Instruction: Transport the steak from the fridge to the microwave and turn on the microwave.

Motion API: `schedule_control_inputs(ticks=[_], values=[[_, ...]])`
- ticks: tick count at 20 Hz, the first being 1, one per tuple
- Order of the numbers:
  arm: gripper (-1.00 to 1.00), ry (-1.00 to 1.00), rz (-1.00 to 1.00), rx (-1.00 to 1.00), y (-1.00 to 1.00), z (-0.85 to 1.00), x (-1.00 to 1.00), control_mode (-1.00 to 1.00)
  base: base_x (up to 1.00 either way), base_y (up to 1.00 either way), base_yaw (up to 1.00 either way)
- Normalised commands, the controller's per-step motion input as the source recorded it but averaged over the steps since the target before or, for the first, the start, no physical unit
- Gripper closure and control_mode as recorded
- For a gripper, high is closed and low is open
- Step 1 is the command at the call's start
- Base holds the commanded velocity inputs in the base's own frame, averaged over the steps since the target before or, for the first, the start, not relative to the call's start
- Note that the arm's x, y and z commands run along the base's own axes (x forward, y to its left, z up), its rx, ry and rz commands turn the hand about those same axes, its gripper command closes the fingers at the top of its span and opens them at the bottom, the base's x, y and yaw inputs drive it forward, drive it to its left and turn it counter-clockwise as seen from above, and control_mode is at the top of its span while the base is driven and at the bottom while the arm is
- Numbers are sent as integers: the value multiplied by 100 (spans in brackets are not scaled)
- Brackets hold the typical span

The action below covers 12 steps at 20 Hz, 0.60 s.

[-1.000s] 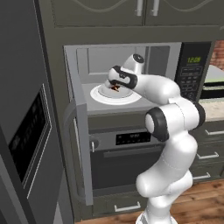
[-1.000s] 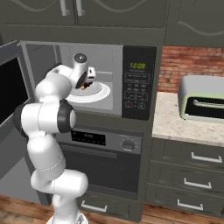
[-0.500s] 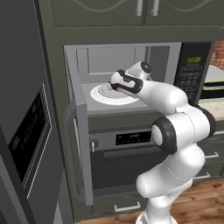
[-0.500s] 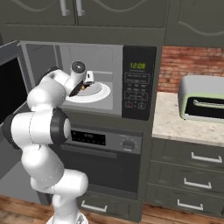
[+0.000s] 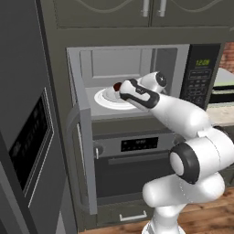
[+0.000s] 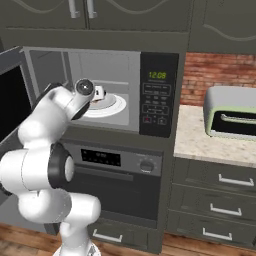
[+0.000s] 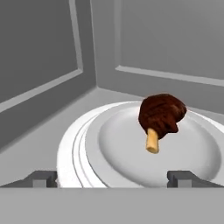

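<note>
**Steak delivered; microwave not yet started**

Steak (image 7: 161, 116) lies on a plate (image 7: 87, 144) inside the microwave (image 5: 137, 64), just ahead of the tool (image 7: 113, 178), fingers apart and empty. Remaining, by my judgement: shut door (image 5: 84, 155), press keypad (image 6: 156, 100).

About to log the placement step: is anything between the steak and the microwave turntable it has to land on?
Yes, a plate is. The steak already lies on that plate inside the microwave, and the open gripper is clear of it.
</note>
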Motion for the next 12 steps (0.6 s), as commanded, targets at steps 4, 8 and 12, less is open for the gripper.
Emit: schedule_control_inputs(ticks=[4, 8, 12], values=[[-100, 0, 0, 7, -1, 26, -52, -100, 0, 0, 0], [-100, 0, -1, 5, -1, 23, -56, -100, 0, 0, 0], [-100, 0, -2, 0, -7, 19, -51, -100, 0, 0, 0]])
